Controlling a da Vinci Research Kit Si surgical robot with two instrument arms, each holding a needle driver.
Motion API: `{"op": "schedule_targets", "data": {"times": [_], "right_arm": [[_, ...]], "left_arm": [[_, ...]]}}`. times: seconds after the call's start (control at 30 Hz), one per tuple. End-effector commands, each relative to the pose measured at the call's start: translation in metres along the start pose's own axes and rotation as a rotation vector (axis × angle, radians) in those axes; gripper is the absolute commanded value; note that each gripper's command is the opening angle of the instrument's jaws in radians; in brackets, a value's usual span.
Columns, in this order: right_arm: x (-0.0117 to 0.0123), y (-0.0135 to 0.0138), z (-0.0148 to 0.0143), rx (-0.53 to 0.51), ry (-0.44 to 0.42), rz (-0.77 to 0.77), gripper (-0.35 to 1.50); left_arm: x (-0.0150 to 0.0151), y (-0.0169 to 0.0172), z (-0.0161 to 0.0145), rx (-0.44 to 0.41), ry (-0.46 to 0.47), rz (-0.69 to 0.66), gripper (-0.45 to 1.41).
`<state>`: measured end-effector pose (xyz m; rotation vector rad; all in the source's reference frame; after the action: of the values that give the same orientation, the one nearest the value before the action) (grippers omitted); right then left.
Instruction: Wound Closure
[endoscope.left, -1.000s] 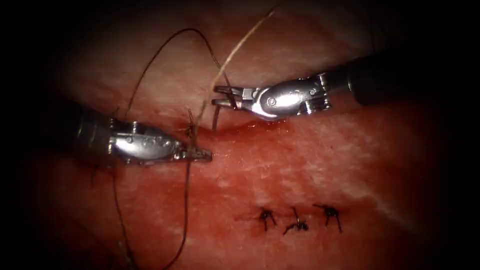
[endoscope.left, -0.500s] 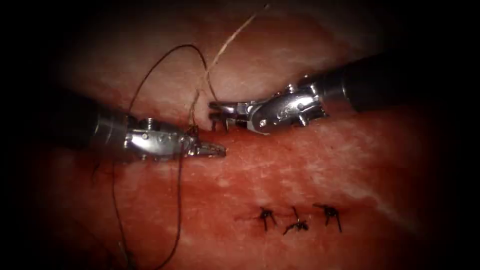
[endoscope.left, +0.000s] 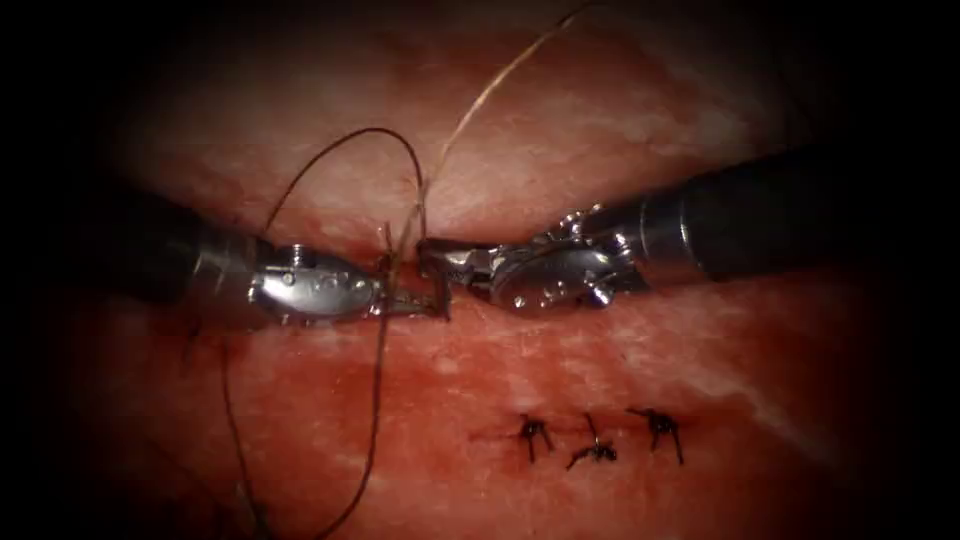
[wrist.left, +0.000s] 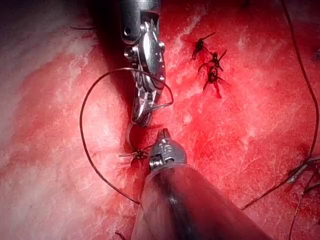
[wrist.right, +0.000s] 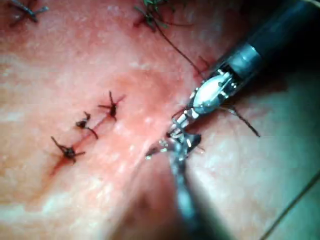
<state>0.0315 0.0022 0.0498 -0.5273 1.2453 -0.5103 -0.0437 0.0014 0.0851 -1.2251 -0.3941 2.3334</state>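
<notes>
The two tools meet tip to tip over the cut in the tissue (endoscope.left: 620, 350). The right gripper (endoscope.left: 440, 262) is clamped on the needle (endoscope.left: 441, 292), which hangs from it as a short, nearly upright piece clear of the tissue. The left gripper (endoscope.left: 425, 305) touches the needle's lower end; I cannot tell whether it grips it. The thread (endoscope.left: 375, 400) loops above the left tool and trails down the cut's left side. Three finished stitches (endoscope.left: 598, 438) lie below.

Two gripper tips meet over the tissue (wrist.right: 75, 200), the other tool (wrist.right: 212, 92) beside three knotted stitches (wrist.right: 87, 122)
</notes>
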Motion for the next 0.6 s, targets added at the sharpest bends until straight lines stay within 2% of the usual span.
{"op": "schedule_targets", "data": {"times": [0.03,0.2,0.6], "right_arm": [[-0.0006,-0.0012,0.0005,0.004,-0.005,-0.001,-0.35],[-0.0013,-0.0013,0.0004,0.005,-0.009,-0.003,-0.35],[-0.0011,-0.0004,0.0006,0.001,-0.013,0.006,-0.35]], "left_arm": [[-0.001,0.0006,0.0008,-0.006,-0.004,-0.003,-0.45],[-0.0029,0.0012,0.0012,-0.013,-0.022,-0.015,-0.45],[-0.0059,0.0031,0.0018,-0.04,-0.042,-0.037,-0.45]]}}
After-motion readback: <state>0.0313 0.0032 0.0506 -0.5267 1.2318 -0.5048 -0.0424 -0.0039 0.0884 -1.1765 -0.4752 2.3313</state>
